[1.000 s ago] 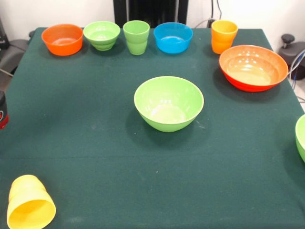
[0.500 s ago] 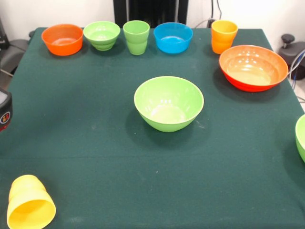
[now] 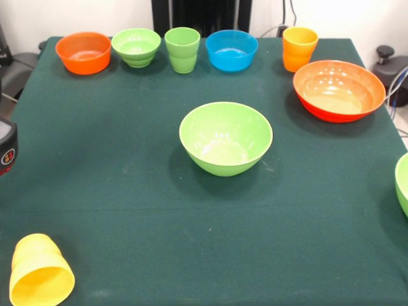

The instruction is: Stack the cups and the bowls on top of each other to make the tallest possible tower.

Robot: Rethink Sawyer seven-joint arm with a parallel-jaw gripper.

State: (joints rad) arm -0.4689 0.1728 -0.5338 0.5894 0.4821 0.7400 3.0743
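Note:
A large light green bowl (image 3: 225, 138) stands upright mid-table. At the far edge stand in a row a small orange bowl (image 3: 83, 52), a small light green bowl (image 3: 136, 46), a light green cup (image 3: 182, 49), a small blue bowl (image 3: 231, 50) and an orange-yellow cup (image 3: 299, 48). A large orange-red bowl (image 3: 339, 89) sits at the right. A second large green bowl (image 3: 403, 183) is cut off by the right edge. The yellow cup (image 3: 40, 273) lies on its side at the near left. The purple bowl is out of view. The gripper does not show.
A black and red part of the arm (image 3: 7, 148) pokes in at the left edge, above the green table cloth (image 3: 127, 210). The robot's black pedestal (image 3: 201, 14) stands behind the far edge. Grey gear (image 3: 390, 64) lies off the table at the right.
The black and red arm part at the left edge has come a little further into the picture. The cups and bowls have not moved.

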